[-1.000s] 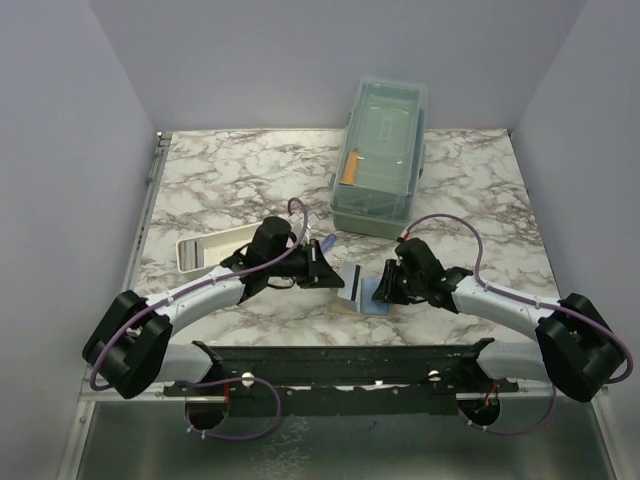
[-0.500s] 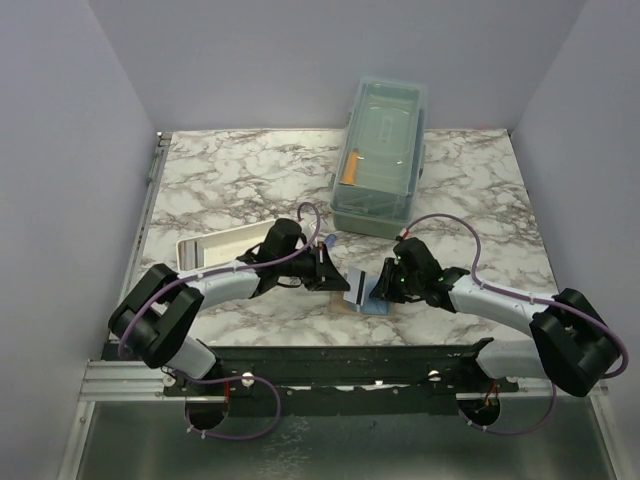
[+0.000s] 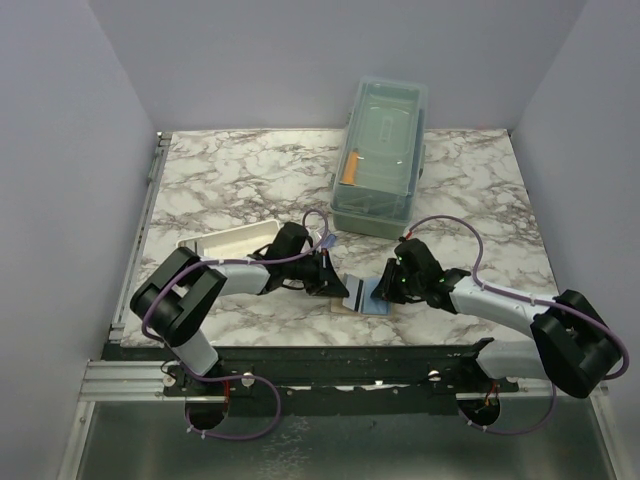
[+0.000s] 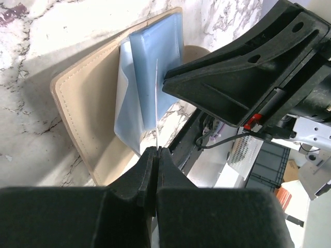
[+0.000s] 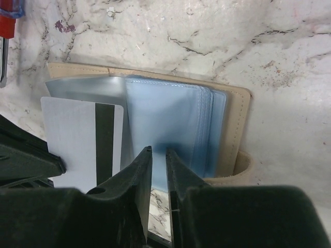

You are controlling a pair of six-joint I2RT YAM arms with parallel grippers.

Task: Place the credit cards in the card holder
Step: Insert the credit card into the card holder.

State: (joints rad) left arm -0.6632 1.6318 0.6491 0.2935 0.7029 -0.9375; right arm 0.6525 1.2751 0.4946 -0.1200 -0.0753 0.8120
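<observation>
The card holder [image 3: 372, 300] lies open on the marble near the front edge, tan with light blue sleeves [image 5: 170, 119] fanned up. My left gripper [image 3: 337, 277] is shut on a white-grey credit card [image 5: 77, 139] with a black stripe. It holds the card on edge at the holder's left sleeves; in the left wrist view the card [image 4: 156, 98] shows edge-on against the blue lining [image 4: 152, 57]. My right gripper [image 5: 158, 155] rests on the middle of the sleeves, its jaws a narrow gap apart with nothing between them. No other card shows.
A large clear lidded box [image 3: 380, 155] with a short orange stick [image 3: 348, 170] inside stands at the back. A white tray [image 3: 225, 243] lies behind the left arm. A red-and-blue-handled screwdriver [image 5: 6, 23] lies just behind the card holder.
The left arm has swung round and stretched low along the table, carrying the card down to the card holder. The right gripper has stayed over the holder.
</observation>
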